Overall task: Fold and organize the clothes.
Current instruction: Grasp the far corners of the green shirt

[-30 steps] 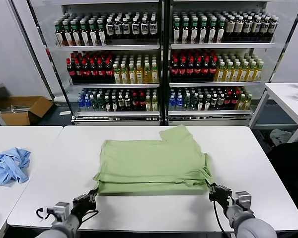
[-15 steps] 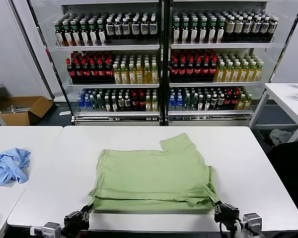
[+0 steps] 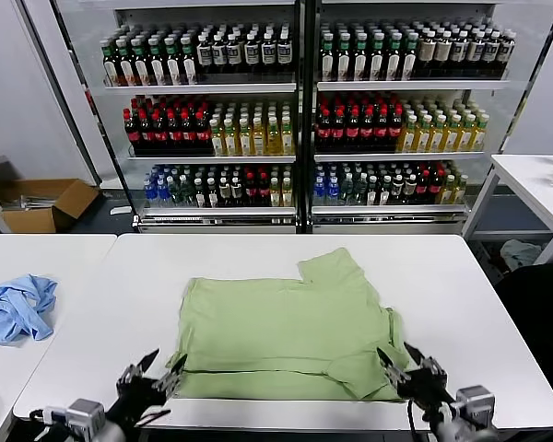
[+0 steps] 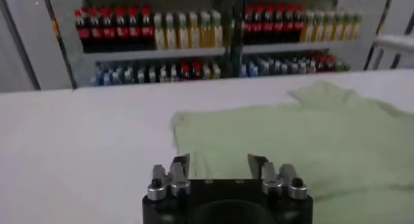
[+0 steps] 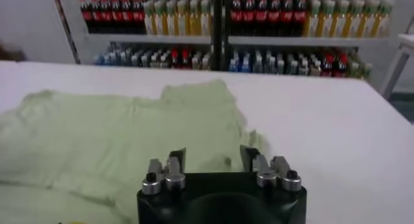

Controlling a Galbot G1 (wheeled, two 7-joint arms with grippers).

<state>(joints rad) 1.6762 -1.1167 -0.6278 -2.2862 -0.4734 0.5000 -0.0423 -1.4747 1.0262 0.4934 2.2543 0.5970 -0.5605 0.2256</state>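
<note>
The light green T-shirt [image 3: 286, 331] lies folded and flat on the white table [image 3: 461, 304], plain side up, one sleeve sticking out at the far right. My left gripper [image 3: 155, 368] is open and empty just off the shirt's near left corner. My right gripper [image 3: 398, 357] is open and empty over the shirt's near right corner. In the left wrist view the shirt [image 4: 304, 134] lies beyond the open gripper [image 4: 219, 162]. In the right wrist view the shirt [image 5: 116, 141] spreads under and beyond the open gripper [image 5: 212, 155].
A crumpled light blue garment [image 3: 18, 308] lies on the neighbouring table to the left. Drink-bottle shelves [image 3: 295, 110] stand behind the table. A cardboard box [image 3: 37, 203] sits on the floor far left. Another white table [image 3: 544, 184] stands at the right.
Both grippers pulled the shirt's near edge toward me, then opened and let it go. The shirt now lies closer to the table's front edge.
</note>
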